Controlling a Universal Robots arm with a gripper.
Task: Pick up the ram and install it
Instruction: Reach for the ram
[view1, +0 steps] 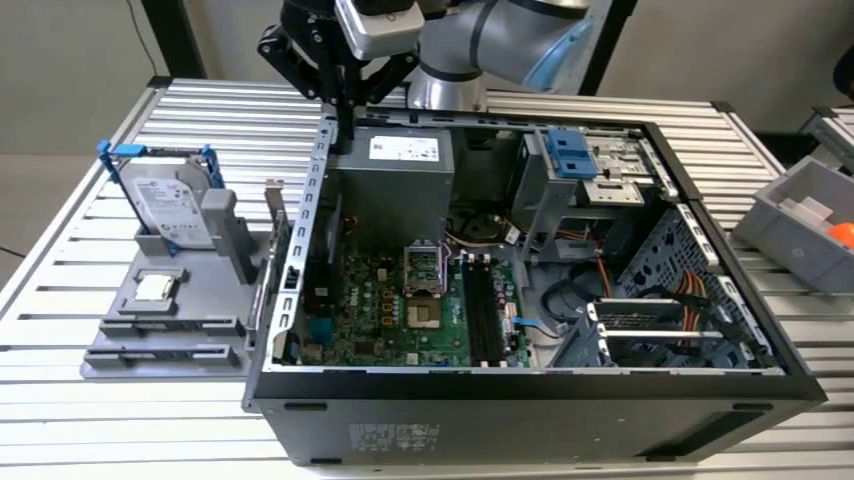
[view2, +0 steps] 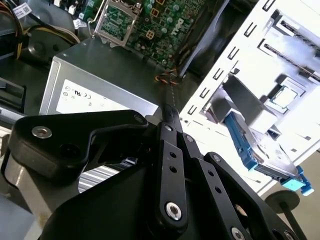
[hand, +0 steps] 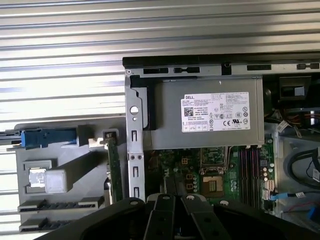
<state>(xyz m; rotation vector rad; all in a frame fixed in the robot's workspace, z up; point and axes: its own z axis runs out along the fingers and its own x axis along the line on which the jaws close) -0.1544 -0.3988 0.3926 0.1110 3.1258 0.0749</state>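
Gripper (view1: 344, 142) is hovering pinched closed, carrying nothing; ram (hand: 114, 170) is standing on edge below, to one side, likely light, stiff, fragile, best pinched across its flat faces

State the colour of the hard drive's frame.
The frame is blue, best seen in the exterior view.

A white printed label (hand: 215, 111) stands on the grey power supply (hand: 167, 112).
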